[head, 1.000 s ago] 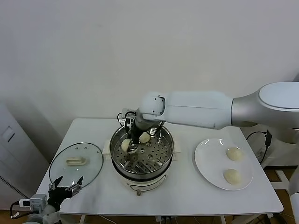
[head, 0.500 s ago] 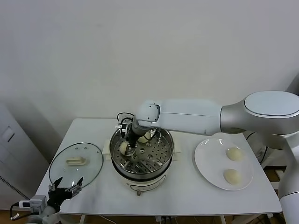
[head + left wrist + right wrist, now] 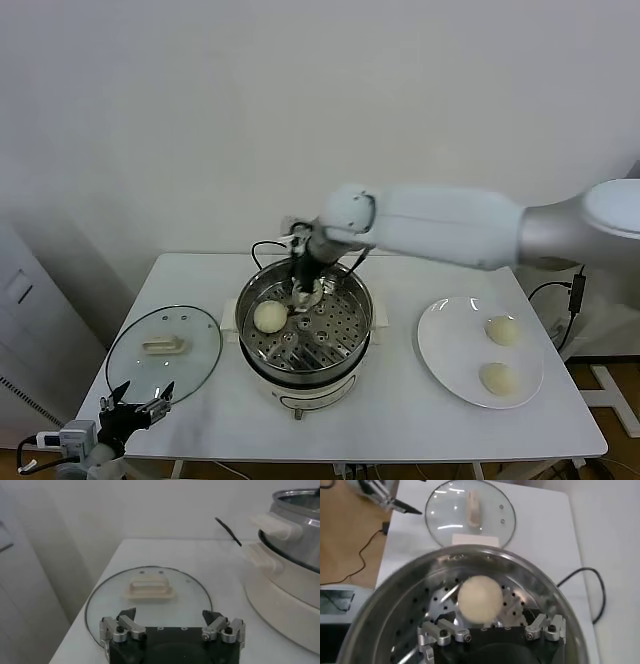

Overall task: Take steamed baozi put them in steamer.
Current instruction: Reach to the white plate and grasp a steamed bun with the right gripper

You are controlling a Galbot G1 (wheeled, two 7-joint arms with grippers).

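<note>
One steamed baozi [image 3: 270, 316] lies on the perforated tray in the left part of the steamer [image 3: 352, 352]. My right gripper [image 3: 306, 291] hangs open over the back of the pot, apart from that bun. In the right wrist view the same baozi [image 3: 480, 598] rests just ahead of the open right gripper [image 3: 490, 628], with nothing between its fingers, inside the steamer [image 3: 395, 600]. Two more baozi [image 3: 502, 330] [image 3: 497, 378] sit on the white plate [image 3: 447, 345]. My left gripper [image 3: 137, 401] waits open at the table's front left corner.
A glass lid [image 3: 163, 347] with a cream handle lies flat left of the steamer, just ahead of the left gripper [image 3: 170, 619] in the left wrist view, where the lid [image 3: 148, 586] and steamer side [image 3: 292, 542] show. A black cord runs behind the pot.
My right gripper has opened and let go of the baozi, which now lies on the tray. The gripper has lifted toward the pot's back. The left arm has barely moved.
</note>
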